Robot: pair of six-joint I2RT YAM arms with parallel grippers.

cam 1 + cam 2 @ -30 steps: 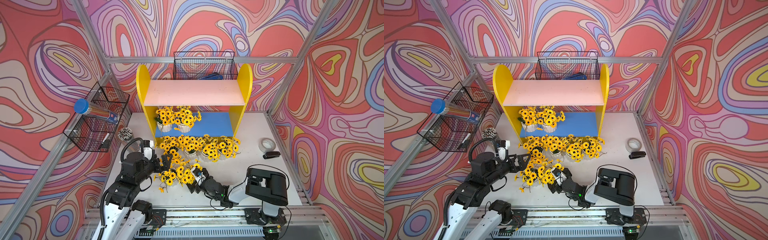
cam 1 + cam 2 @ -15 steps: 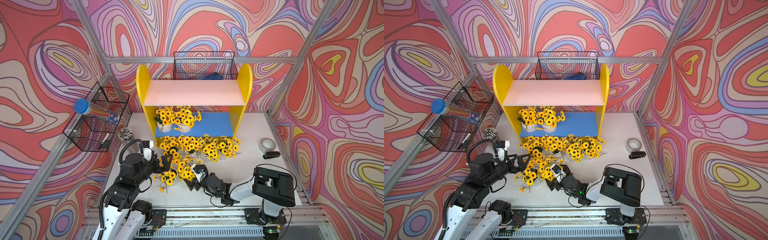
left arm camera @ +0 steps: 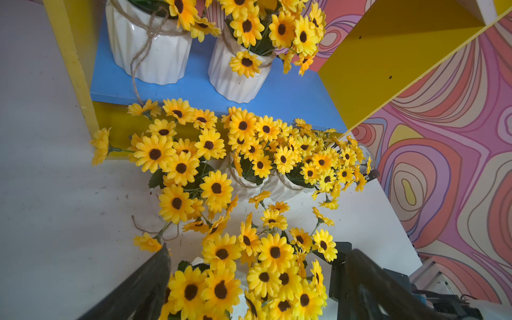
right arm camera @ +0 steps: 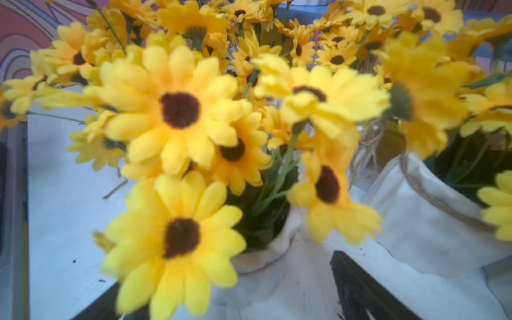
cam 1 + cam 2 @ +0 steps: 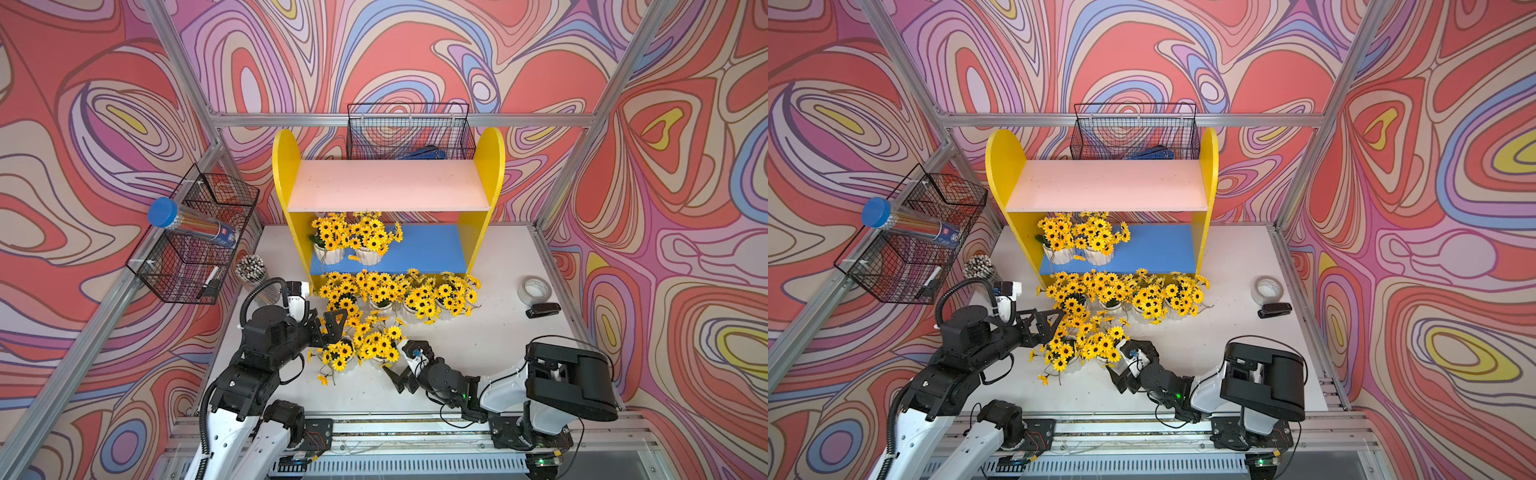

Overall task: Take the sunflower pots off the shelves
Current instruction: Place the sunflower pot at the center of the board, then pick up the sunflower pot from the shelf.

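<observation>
Both top views: two sunflower pots (image 5: 348,252) left on blue lower board (image 5: 424,249) of shelves (image 5: 286,166), left end; about six already on table (image 5: 498,340); left gripper (image 5: 338,332), right gripper (image 5: 401,362) fingers spread, empty.

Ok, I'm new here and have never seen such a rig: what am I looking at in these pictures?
Two robot arms sit at the near edge of a white table, each ending in a two-fingered gripper. The two wide pictures come from two cameras overhead; the two close-ups come from cameras on the arms' wrists. At the back stands a yellow shelf unit: two sunflower pots stand on its blue board, none on its pink board. The other pots stand on the table in front. The left gripper and right gripper are both open beside the nearest bunch, holding nothing. A tape roll and stapler lie off to the side.
</observation>
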